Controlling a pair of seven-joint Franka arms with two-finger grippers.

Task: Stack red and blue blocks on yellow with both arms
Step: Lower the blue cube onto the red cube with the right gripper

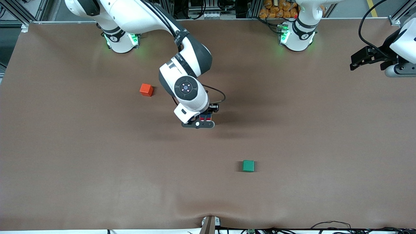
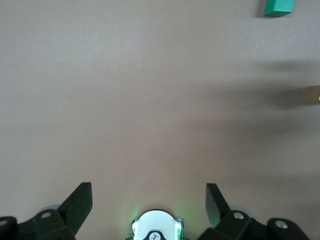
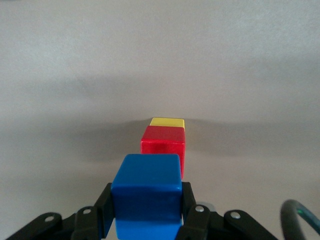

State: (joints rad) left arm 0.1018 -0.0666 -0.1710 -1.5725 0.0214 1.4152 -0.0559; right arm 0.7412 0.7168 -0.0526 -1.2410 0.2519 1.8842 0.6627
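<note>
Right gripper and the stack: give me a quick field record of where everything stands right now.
right gripper: shut on blue block, over the stack at mid-table
stack: red block sits on yellow block
blue block placed: not yet, held above the red one
left gripper: open, holding nothing, waiting at the left arm's end of the table
orange-red block: loose on the table, toward the right arm's end
green block: loose, nearer the front camera than the stack

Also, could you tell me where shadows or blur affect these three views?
Front view: the right arm throws a soft shadow on the table around the right gripper. Left wrist view: dark streaks beside the green cube. Right wrist view: the blue block looks soft-edged, the red block shadowed.
</note>
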